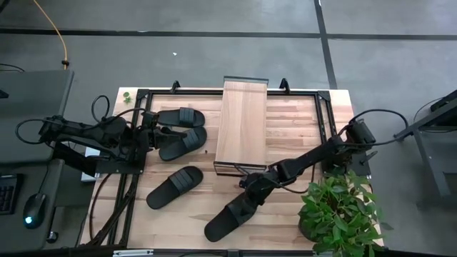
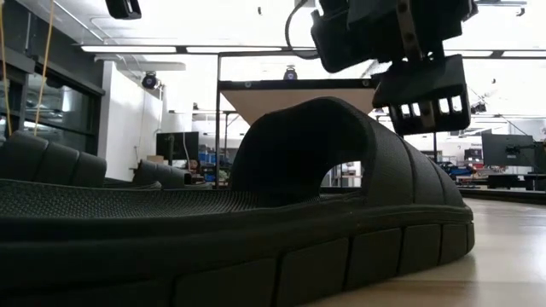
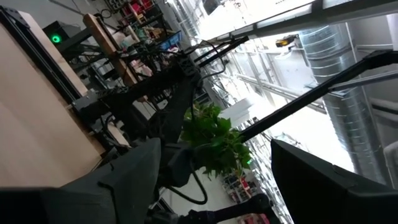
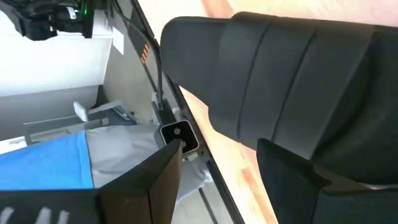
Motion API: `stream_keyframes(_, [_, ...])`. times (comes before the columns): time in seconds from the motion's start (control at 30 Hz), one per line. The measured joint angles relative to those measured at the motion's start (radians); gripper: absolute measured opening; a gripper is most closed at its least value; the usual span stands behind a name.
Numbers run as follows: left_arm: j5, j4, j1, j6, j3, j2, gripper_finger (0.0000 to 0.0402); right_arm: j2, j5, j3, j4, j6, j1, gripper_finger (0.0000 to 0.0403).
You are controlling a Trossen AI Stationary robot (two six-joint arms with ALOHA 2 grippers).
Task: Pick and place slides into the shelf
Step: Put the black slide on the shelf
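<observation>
Four black slides lie sole-down on the wooden table. Two sit side by side (image 1: pixel 178 116) (image 1: pixel 183 143) at the left, one (image 1: pixel 175 187) nearer the front, and one (image 1: pixel 232 214) at the near edge. That last slide fills the low view, its ribbed strap (image 2: pixel 299 145) arching up. My right gripper (image 1: pixel 251 184) (image 4: pixel 217 186) hangs open just above its far end, and the strap (image 4: pixel 280 74) shows beyond one finger. My left gripper (image 1: pixel 151 130) (image 3: pixel 217 186) is open beside the two left slides, with nothing between its fingers. The shelf (image 1: pixel 243 125) stands mid-table.
A potted plant (image 1: pixel 339 210) stands at the table's near right corner, close under the right arm. A black frame (image 1: pixel 321 93) runs round the table's far and side edges. Bare wood (image 1: pixel 285 135) lies between the shelf and the right arm.
</observation>
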Motion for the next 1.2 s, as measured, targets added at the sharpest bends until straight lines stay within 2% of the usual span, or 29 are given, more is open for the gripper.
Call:
stream_keyframes(0.53, [0.01, -0.002, 0.0, -0.003, 0.0, 0.0, 0.0285, 0.001, 0.063, 0.0, -0.163, -0.017, 0.009, 0.02])
stream_keyframes(0.83, [0.016, -0.002, 0.0, -0.009, 0.0, 0.0, 0.0285, 0.001, 0.071, 0.0, -0.159, -0.035, 0.014, 0.02])
stream_keyframes(1.0, [0.018, -0.002, 0.0, -0.011, 0.0, 0.0, 0.0285, 0.043, 0.069, 0.0, -0.125, -0.019, 0.03, 0.02])
stream_keyframes(1.2, [0.018, -0.002, 0.0, -0.012, 0.0, 0.0, 0.0285, 0.118, 0.023, 0.0, 0.058, 0.039, 0.047, 0.02])
